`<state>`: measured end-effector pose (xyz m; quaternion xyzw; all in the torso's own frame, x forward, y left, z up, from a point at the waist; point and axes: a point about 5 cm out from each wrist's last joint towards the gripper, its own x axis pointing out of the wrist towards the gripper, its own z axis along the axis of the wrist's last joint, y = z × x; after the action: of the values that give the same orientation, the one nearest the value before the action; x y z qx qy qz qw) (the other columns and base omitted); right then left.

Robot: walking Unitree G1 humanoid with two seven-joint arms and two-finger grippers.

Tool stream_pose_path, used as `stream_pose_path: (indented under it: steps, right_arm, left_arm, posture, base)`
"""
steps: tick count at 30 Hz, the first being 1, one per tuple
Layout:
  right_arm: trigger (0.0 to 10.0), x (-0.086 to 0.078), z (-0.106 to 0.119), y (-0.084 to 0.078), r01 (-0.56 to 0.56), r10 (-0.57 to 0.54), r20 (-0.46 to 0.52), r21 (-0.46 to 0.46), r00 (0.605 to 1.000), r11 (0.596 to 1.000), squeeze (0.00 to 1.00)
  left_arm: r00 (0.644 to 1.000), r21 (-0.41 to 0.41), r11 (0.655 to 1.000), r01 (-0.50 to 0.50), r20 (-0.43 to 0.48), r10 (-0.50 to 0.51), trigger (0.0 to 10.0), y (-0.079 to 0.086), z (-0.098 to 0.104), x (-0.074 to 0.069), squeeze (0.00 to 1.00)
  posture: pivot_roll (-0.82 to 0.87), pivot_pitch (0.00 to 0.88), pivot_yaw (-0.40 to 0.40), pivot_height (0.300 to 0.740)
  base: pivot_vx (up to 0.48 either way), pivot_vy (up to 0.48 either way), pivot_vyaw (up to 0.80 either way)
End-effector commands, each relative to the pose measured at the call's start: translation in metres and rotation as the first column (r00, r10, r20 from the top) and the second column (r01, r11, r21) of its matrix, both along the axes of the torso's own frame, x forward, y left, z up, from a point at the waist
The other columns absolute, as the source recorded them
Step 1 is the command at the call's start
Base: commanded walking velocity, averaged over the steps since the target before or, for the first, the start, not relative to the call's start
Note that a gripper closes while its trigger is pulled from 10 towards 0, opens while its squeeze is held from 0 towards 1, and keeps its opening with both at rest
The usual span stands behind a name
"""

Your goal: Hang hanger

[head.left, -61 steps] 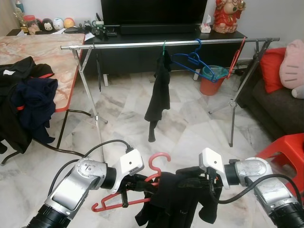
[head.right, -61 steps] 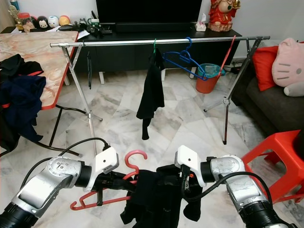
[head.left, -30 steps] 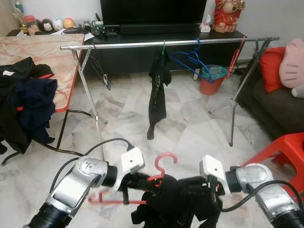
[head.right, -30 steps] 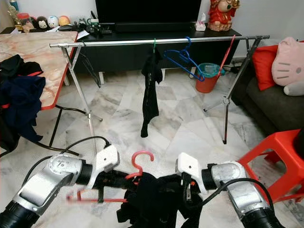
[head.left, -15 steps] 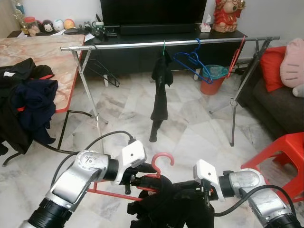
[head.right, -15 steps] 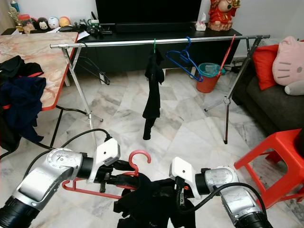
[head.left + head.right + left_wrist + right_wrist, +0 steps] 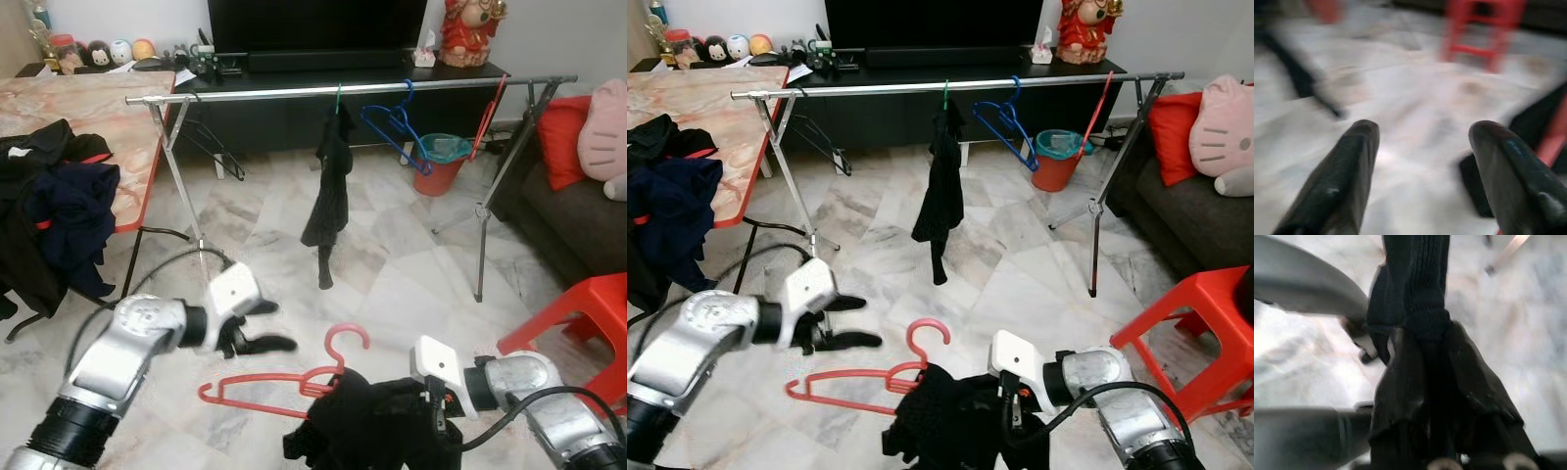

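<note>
A red hanger (image 7: 284, 380) hangs low in front of me, its hook (image 7: 348, 343) pointing up and one arm tucked into a bunched black garment (image 7: 372, 426). My right gripper (image 7: 436, 411) is shut on that garment; in the right wrist view the dark cloth (image 7: 1425, 362) is pinched between its fingers. My left gripper (image 7: 284, 325) is open, to the left of the hanger and apart from it, with nothing between its fingers (image 7: 1359, 147). Ahead stands a silver clothes rail (image 7: 294, 92) with a hung black garment (image 7: 328, 196), a blue hanger (image 7: 397, 122), a red hanger (image 7: 487, 117) and black hangers (image 7: 211, 147).
A marble-topped table (image 7: 108, 108) with a pile of dark clothes (image 7: 49, 206) is at my left. On the right are a red stool (image 7: 588, 313) and a dark sofa (image 7: 578, 220) with cushions. An orange bin (image 7: 436, 162) sits behind the rail.
My left gripper has let go of the red hanger, opened and drawn off to the left. The hanger now hangs from the garment in my right gripper.
</note>
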<state>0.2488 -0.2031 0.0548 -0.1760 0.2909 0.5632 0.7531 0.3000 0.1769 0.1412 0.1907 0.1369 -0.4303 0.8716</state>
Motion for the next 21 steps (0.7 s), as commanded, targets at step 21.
stream_pose_path:
  steps: [21]
  right_arm:
    - [0.0, 0.039, 0.029, -0.01, 0.314, -0.303, 0.316, 0.018, 0.899, 0.949, 0.0]
  left_arm:
    - [0.738, -0.18, 0.736, -0.653, 0.066, 0.671, 10.0, 0.057, -0.043, 0.001, 0.0]
  posture:
    - [-0.11, 0.0, -0.034, 0.74]
  base:
    - [0.0, 0.0, 0.0]
